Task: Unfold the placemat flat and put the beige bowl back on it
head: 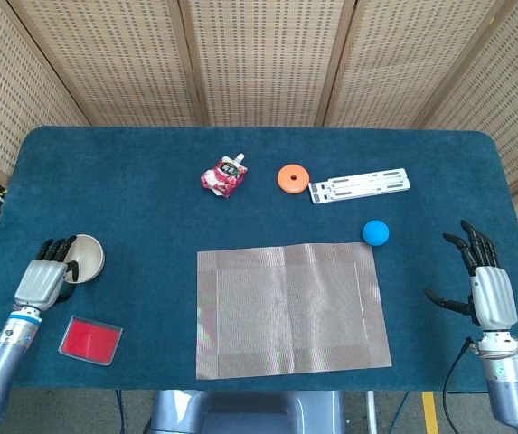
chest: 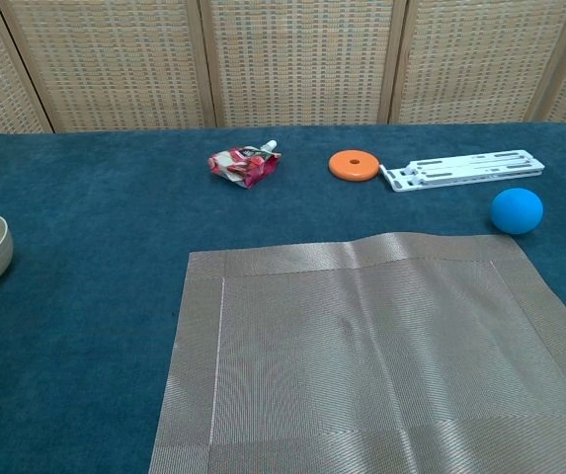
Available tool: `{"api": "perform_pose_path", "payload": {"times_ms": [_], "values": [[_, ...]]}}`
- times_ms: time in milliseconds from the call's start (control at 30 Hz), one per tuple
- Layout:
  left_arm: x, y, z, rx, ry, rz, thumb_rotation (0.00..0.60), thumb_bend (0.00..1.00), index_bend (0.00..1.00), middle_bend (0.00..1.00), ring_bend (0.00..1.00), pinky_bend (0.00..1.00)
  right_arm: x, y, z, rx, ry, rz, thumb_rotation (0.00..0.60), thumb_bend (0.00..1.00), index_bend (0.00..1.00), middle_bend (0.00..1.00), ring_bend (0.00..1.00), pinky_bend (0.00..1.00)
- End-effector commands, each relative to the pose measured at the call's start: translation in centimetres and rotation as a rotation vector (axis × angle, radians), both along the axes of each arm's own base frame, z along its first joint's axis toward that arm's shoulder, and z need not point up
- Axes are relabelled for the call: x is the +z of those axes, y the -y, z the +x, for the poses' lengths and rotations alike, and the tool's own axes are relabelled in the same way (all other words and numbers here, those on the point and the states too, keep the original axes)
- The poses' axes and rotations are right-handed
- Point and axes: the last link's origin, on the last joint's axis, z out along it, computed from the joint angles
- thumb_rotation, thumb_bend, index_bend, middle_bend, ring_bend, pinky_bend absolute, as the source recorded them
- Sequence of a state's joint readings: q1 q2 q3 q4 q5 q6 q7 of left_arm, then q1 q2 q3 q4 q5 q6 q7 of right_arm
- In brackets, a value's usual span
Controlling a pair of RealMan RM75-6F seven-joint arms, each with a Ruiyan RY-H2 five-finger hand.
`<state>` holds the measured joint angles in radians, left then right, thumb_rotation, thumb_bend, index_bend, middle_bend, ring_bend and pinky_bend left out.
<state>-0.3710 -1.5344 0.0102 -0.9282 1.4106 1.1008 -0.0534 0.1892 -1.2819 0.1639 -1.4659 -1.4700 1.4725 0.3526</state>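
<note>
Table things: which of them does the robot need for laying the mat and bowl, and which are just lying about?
Needed:
grey woven placemat, lying flat
beige bowl, left hand at its rim

Lying about:
blue ball
orange disc
white slotted plastic bracket
red-and-white snack pouch
flat red case

Left hand (head: 43, 279) and right hand (head: 487, 287): silver-grey palm shells, black fingers, pale wrist collars, the left with blue ring, blue-grey forearms. Black cable at right wrist.
</note>
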Motion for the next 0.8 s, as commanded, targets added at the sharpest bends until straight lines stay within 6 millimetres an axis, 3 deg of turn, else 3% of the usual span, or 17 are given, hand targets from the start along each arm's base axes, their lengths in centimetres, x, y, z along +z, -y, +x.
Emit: {"api": "perform_pose_path", "payload": {"times_ms": [33,133,267,567,800], "values": [[0.0,-0.1,0.2,-0.007,0.003,0.001,0.6,0.54,0.64,0.0,0.0,0.0,0.0,0.0,0.0,0.001,0.002,0.0,0.6,0.23,0.2,0.0,0.0,0.0],[0.0,-0.2,0.9,-0.031,0.014,0.004,0.6,0.54,0.65,0.0,0.0,0.0,0.2,0.0,0.1,0.002,0.006,-0.004,0.6,0.23,0.2,0.0,0.0,0.0],[0.1,-0.7,3.4,-0.119,0.037,0.006,0.6,0.54,0.65,0.0,0.0,0.0,0.4,0.0,0.0,0.001,0.014,-0.01,0.6,0.23,0.2,0.0,0.0,0.0],[-1.5,-3.0,13.8,-0.363,0.105,-0.036,0.6,0.54,0.66,0.0,0.0,0.0,1.2,0.3,-0.3,-0.011,0.035,-0.032,0.6,0.23,0.2,0.0,0.0,0.0],[-6.2,-3.5,21.8,-0.512,0.145,-0.144,0.6,0.54,0.65,0.0,0.0,0.0,2.1,0.8,-1.0,-0.036,0.051,-0.058,0.6,0.23,0.2,0.0,0.0,0.0]]}}
